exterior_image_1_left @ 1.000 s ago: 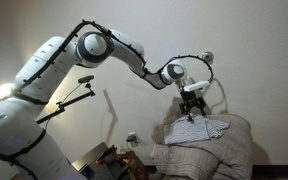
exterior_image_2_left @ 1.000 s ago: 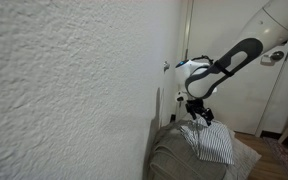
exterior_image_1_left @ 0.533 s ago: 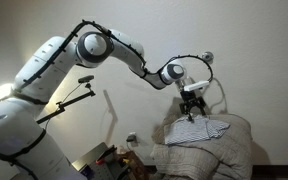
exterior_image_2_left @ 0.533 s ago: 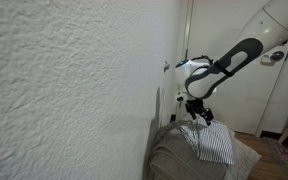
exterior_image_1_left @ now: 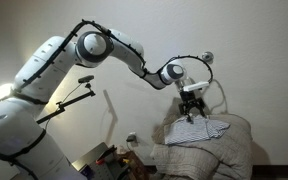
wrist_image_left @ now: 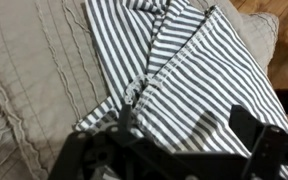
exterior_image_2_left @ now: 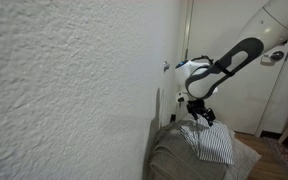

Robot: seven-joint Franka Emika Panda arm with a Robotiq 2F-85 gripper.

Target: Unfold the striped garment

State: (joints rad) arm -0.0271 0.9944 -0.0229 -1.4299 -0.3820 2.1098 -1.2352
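The striped garment (exterior_image_1_left: 199, 128) lies in a folded heap on top of a grey quilted cushion (exterior_image_1_left: 229, 152), low and right of centre in both exterior views. The arm (exterior_image_1_left: 114, 48) sweeps in from the left of the frame and bends down so that the claw (exterior_image_1_left: 192, 112) hangs directly over the cloth, pointing straight at it. I take that as lining up for a pinch.

In the wrist view the garment (wrist_image_left: 194, 70) fills the middle and right, with the cushion (wrist_image_left: 34, 80) showing bare on the left. A doubled-over edge runs diagonally from the upper right down towards the centre. The claw (wrist_image_left: 184, 122) comes in along the bottom of the frame with its fingers (wrist_image_left: 246, 122) spread wide and nothing between them. One tip sits just beside that folded edge (whether it touches the cloth I cannot tell). That edge looks like the sensible flap to seize and peel back, so nothing seems unfolded yet.
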